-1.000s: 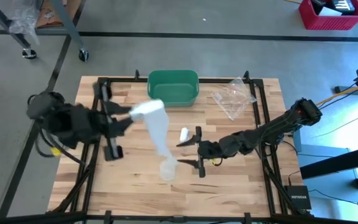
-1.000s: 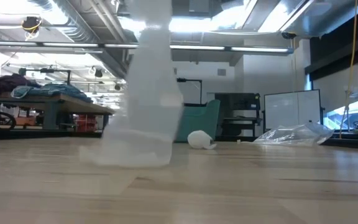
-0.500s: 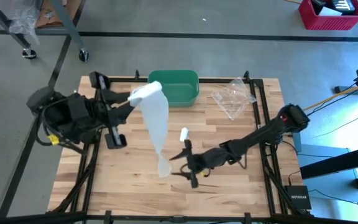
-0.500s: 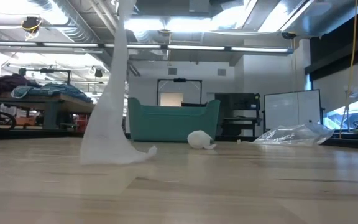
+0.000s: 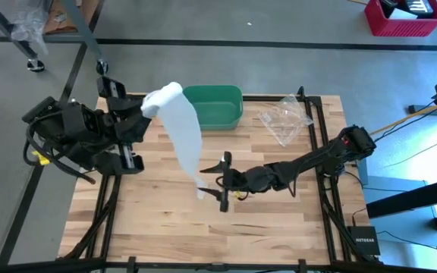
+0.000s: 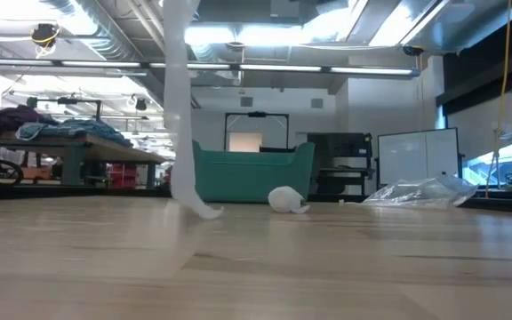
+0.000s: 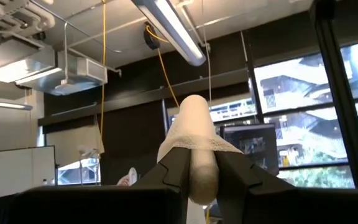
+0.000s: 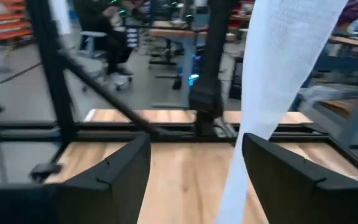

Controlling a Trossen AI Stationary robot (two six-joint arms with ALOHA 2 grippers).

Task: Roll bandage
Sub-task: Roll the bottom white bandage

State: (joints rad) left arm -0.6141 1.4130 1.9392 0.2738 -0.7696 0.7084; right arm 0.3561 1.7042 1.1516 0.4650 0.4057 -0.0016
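Observation:
The white bandage roll (image 5: 167,97) is held high above the table's far left part by my left gripper (image 5: 144,108), which is shut on it and tipped upward. From the roll a loose strip (image 5: 188,144) hangs down, and its lower end (image 6: 201,210) rests on the wooden table (image 5: 271,227). My right gripper (image 5: 224,183) stands open and level near the table's middle. Its fingers stand on either side of the strip's lower part (image 8: 272,93), which passes close to one finger. My left gripper pinches the bandage roll's two sides (image 7: 197,163) between its two fingers (image 7: 171,174). The roll lies along the fingers and sticks out past their ends. It is lifted clear, pointing slantwise upward, and the unrolled strip drapes from it (image 7: 194,142) and hangs to the table.
A green bin (image 5: 212,106) stands at the far middle and a clear plastic bag (image 5: 283,117) at the far right. A small white roll (image 6: 284,198) lies on the table in front of the bin. Black frame rails (image 5: 317,129) run along the table's sides.
My left gripper has risen, drawn toward the table's far left and tipped upward with the roll. The strip has been pulled up: its heaped lower part has left the table, and only the tip rests there. My right gripper, still open, has moved left toward the strip's lower end.

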